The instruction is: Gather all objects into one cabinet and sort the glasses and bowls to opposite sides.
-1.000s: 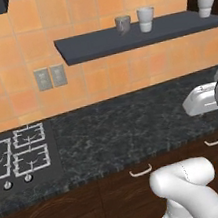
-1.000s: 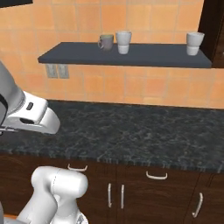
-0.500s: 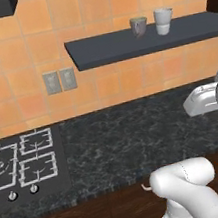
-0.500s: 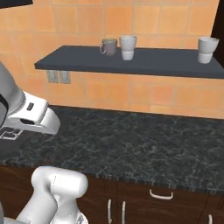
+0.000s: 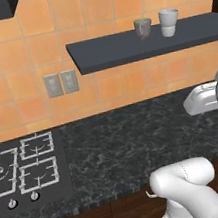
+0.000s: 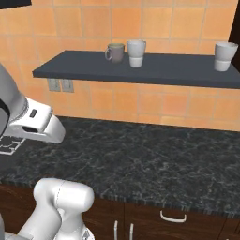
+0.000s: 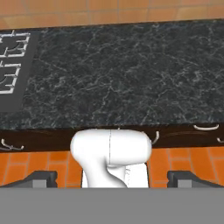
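While wide — gripper (image 7: 112, 177) far below mug (image 5: 142, 27)

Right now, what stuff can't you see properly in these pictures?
- Inside the grey-green mug, right base view: its own wall hides it.
- Stove, left base view: the left edge cuts it off.
- End effector finger tips, hand view: low at the bottom edge, barely showing.
- Upright cabinet handles, right base view: the bottom edge cuts them off.

White arm folded low, fingers (image 7: 41, 178) spread wide, nothing held
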